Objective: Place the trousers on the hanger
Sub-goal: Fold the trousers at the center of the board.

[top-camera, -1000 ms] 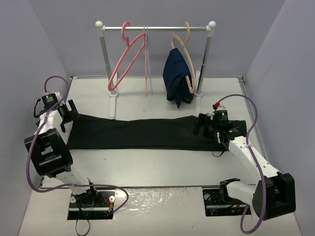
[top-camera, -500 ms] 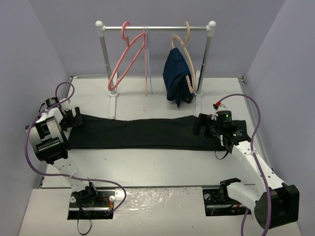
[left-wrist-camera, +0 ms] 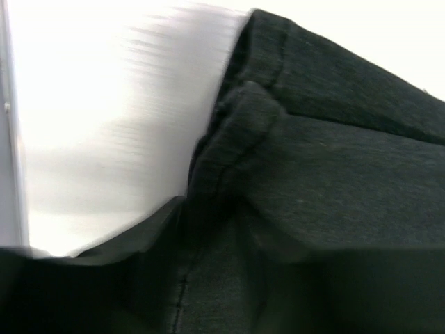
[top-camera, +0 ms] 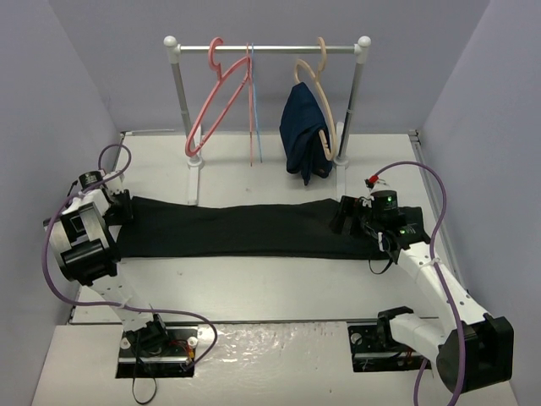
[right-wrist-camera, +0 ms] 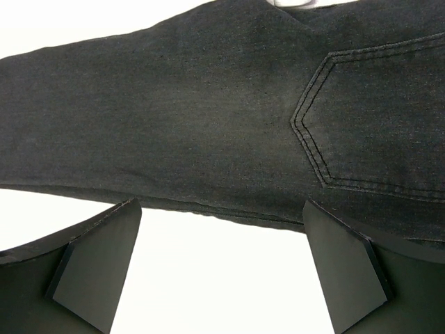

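The black trousers (top-camera: 237,228) lie flat across the table, legs to the left and waist to the right. My left gripper (top-camera: 125,210) is at the left leg end. In the left wrist view the hem of the trousers (left-wrist-camera: 334,160) is bunched up and runs down between the dark jaws of the left gripper (left-wrist-camera: 222,278), which are closing on it. My right gripper (top-camera: 345,216) hovers open at the waist end. Its fingers (right-wrist-camera: 97,271) straddle bare table just off the edge of the trousers (right-wrist-camera: 174,118) near a back pocket. The pink hanger (top-camera: 211,106) hangs empty on the rail.
The rail (top-camera: 266,49) stands at the back on two posts. It also carries a thin light-blue hanger (top-camera: 254,110) and a tan hanger (top-camera: 314,80) with a navy garment (top-camera: 306,135). The left post's base (top-camera: 193,173) stands just behind the trousers. Grey walls close in both sides.
My left gripper has moved in onto the leg end of the trousers and is closing on the hem. The right arm shifted slightly, its gripper staying open.
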Controlling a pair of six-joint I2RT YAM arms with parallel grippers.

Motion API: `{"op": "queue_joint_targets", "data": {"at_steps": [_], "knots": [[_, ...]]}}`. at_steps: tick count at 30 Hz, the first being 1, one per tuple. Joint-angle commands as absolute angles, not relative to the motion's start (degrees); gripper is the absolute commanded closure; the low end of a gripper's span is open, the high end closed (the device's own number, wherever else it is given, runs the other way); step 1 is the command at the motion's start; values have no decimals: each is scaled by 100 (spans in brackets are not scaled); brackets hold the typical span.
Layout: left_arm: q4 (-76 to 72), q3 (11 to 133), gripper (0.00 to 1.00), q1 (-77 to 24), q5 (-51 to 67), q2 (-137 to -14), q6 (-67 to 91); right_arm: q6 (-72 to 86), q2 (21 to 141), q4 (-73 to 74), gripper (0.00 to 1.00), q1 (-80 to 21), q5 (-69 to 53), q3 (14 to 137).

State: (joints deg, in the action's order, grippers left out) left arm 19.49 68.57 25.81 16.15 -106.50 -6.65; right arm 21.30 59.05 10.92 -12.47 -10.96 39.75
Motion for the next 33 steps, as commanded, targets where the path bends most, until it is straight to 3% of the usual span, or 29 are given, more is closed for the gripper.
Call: {"op": "queue_joint_targets", "data": {"at_steps": [1, 4, 22, 28, 33], "knots": [[2585, 6584, 82, 2496, 1824, -10726, -527, 2065, 5827, 857, 0, -1283, -1099, 3959], [2602, 6651, 99, 2462, 1811, -10504, -409, 2057, 5810, 844, 0, -1292, -1107, 3947], [3628, 6860, 100, 2252, 1695, -8048, 2425, 2317, 5897, 1022, 0, -1283, -628, 4240], [5333, 8270, 100, 2280, 841, -7792, 2472, 2351, 6028, 1211, 0, -1387, -642, 4462], [5885, 9350, 100, 2424, 788, -7736, 2364, 2474, 6185, 1268, 0, -1730, -595, 4624]]}}
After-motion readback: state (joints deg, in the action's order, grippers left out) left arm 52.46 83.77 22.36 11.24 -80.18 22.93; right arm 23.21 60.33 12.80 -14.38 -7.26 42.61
